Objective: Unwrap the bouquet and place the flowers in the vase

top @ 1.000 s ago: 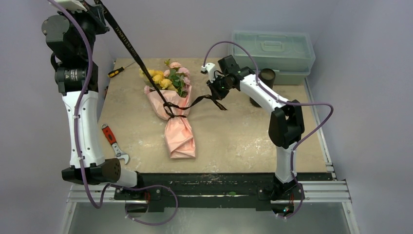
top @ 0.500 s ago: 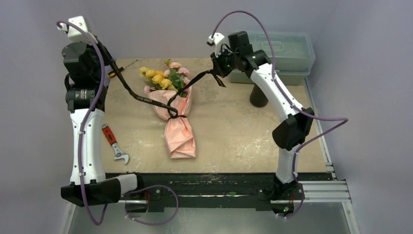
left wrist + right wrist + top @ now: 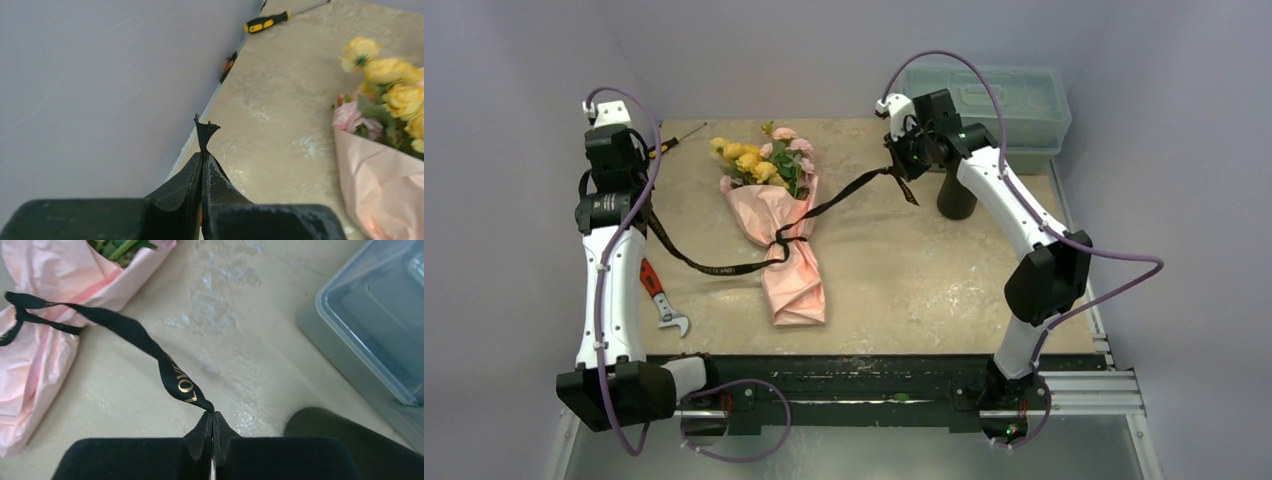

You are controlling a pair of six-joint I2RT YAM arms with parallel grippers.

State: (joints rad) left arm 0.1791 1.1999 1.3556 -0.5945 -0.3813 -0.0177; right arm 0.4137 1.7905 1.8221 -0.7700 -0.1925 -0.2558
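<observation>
Two tools at work: left tool (image 3: 203,162) and right tool (image 3: 212,424), each pinched fully closed on one end of the black gold-lettered ribbon (image 3: 176,381). They are held wide apart, likely to draw the knot loose.

The pink-paper-wrapped bouquet of yellow and peach flowers (image 3: 791,262) lies mid-counter (image 3: 904,280), ribbon looped round it. The dark cylindrical vase (image 3: 956,195) stands far right, unused.

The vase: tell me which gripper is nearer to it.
Right. The right gripper hangs just left of the vase, pinching one ribbon end. The left gripper is far across the table, at its left edge, beyond the bouquet.
</observation>
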